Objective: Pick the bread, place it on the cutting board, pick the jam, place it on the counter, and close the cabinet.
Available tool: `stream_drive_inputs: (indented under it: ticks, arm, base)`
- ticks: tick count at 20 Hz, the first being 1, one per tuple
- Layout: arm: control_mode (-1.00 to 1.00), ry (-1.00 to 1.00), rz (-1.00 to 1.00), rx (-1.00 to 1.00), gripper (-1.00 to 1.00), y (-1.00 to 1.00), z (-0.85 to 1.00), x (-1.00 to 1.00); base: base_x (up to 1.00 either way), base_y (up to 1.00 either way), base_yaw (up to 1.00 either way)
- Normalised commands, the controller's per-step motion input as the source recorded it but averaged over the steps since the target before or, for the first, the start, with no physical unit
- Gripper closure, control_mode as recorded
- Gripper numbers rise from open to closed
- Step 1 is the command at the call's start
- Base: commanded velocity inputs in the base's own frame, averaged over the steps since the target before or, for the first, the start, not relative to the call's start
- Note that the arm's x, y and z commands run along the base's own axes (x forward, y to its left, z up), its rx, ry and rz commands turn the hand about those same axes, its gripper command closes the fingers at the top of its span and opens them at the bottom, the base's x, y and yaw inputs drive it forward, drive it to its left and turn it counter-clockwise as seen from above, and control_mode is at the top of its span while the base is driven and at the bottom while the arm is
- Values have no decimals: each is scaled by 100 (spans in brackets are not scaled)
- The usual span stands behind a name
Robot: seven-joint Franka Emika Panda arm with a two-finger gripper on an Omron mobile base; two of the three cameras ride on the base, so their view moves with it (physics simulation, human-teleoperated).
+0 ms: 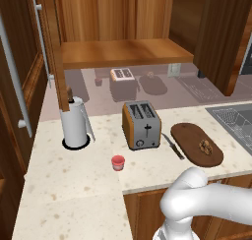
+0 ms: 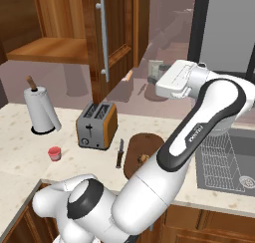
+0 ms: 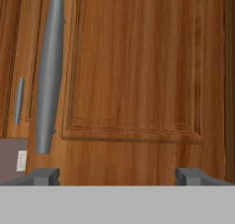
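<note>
The bread lies on the right end of the dark oval cutting board, which rests on the speckled counter. The red jam jar stands on the counter in front of the toaster. Both cabinet doors hang open, showing the bare shelf. My arm is raised, and its white hand is up beside the right door. In the hand view my gripper is open and holds nothing. It faces the door panel close up, with the steel bar handle off to the left.
A toaster stands mid-counter with a knife between it and the board. A paper towel roll stands at the left and a sink at the right. A tall darker cabinet with a grey handle lines the left side.
</note>
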Motion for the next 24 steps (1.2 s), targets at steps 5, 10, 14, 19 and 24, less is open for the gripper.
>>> stream_drive_inputs:
  ticks: [5, 10, 14, 19, 24]
  arm:
    - [-100, 0, 7, 0, -100, 5, 7, -2]
    - [-100, 0, 4, 0, -100, 12, 9, -1]
    - [-100, 0, 2, 0, -100, 16, 6, -3]
    - [-100, 0, 2, 0, -100, 10, 5, -14]
    - [-100, 0, 0, 0, -100, 1, 4, -25]
  base:
    - [0, 0, 0]
    - [0, 0, 0]
    - [0, 0, 0]
    - [0, 0, 0]
    - [0, 0, 0]
